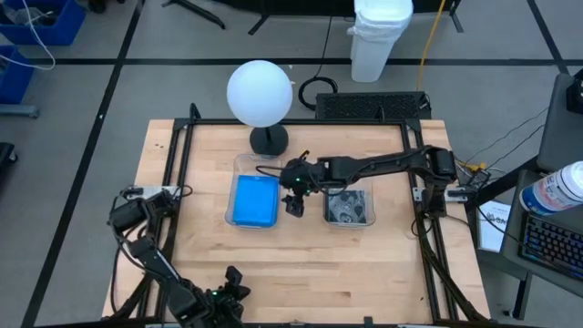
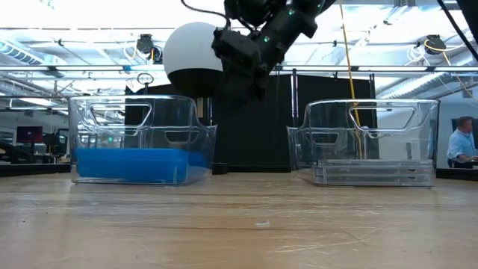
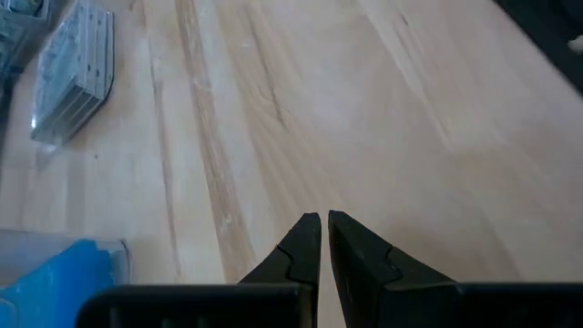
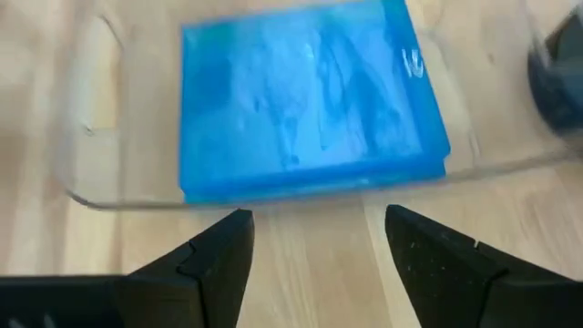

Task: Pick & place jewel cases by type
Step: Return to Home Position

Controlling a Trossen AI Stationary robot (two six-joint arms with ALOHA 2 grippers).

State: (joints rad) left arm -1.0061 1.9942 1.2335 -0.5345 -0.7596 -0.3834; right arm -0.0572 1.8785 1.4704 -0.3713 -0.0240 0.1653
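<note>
1. Cases: the bright translucent blue jewel cases [image 1: 255,200] lie flat in a stack inside the left clear plastic tub [image 1: 233,187], near the middle of the pale wooden table [image 1: 364,264].
2. The clear grey jewel cases [image 1: 348,206], with a disc showing through, lie stacked in the right clear plastic tub [image 1: 372,208]. The two tubs stand side by side, apart.
3. The right gripper [image 1: 293,204] hangs above the gap between the tubs, just beside the blue-filled one. In the low view it is well above the tub rims.
4. In the right wrist view its two dark fingers [image 4: 223,260] are spread wide with nothing between them, and the blue cases show just beyond, behind the tub wall.
5. The left gripper [image 1: 234,279] sits at the near edge of the table, well away from both tubs. Its fingers [image 3: 301,246] are closed to a thin slit and hold nothing.
6. A white globe lamp on a black round base [image 1: 260,94] stands behind the left tub.
</note>
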